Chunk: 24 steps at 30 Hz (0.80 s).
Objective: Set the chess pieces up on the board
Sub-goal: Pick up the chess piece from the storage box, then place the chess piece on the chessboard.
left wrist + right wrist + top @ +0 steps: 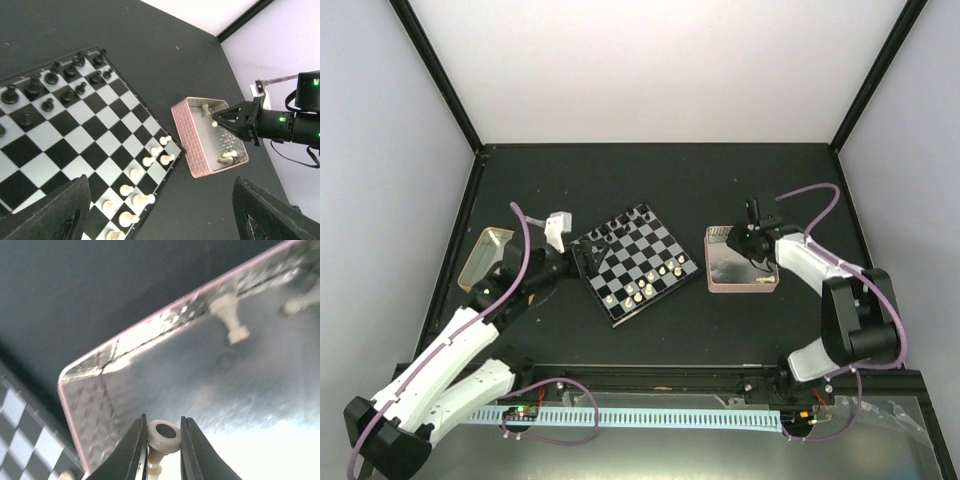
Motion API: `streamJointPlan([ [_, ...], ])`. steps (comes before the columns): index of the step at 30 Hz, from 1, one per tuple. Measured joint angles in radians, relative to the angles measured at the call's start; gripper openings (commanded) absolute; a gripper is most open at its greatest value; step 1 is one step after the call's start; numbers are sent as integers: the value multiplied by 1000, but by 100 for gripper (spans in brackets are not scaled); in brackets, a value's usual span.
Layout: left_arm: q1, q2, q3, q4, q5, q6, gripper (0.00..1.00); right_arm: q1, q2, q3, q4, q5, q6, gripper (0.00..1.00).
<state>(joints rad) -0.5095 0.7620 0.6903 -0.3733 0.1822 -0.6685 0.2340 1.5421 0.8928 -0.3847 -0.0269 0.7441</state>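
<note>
The right fingers [131, 450] are clamping a single cream-white piece [164, 433] over the pink tray [740, 289], which is sitting toward the right edge of the surface, about midway between its near and far edges. The step in hand looks like carrying this piece out of the tray to the board [632, 258] in the middle of the surface.

To do it well, the arm should be rising straight up until the piece is clear of the tray wall, so that neither the wall nor the loose pieces [229, 315] lying on the shiny floor are getting knocked. The white pieces [150, 161] are crowding the board's edge nearest the tray, so the approach should be coming down from above onto a free square, not sweeping in sideways through them. The black pieces [52, 77] are standing along the opposite edge, well apart from that path.

The held piece is sitting right at the fingertips, pinched from both sides. Its round base with a dark centre is facing the wrist camera and its stem is running off toward the bottom of that view. It is probably not hanging upright and may need turning before release. Whether it is clear of the tray floor is not showing.

The left fingers [55, 212] are standing wide apart, holding nothing, by the board's corner on the side toward the left edge.
</note>
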Motion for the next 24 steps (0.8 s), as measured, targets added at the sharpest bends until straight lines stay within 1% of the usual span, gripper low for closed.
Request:
streamJointPlan([
  [6, -4, 78, -3, 71, 96, -1, 79, 20, -183, -166, 97, -139, 129, 8],
  [9, -24, 101, -14, 113, 114, -7, 79, 45, -267, -211, 133, -183, 196, 8],
  [15, -85, 157, -36, 211, 122, -37, 79, 107, -419, -252, 196, -245, 340, 9],
  [24, -169, 257, -37, 341, 105, -54, 79, 196, -537, -289, 250, -275, 559, 9],
])
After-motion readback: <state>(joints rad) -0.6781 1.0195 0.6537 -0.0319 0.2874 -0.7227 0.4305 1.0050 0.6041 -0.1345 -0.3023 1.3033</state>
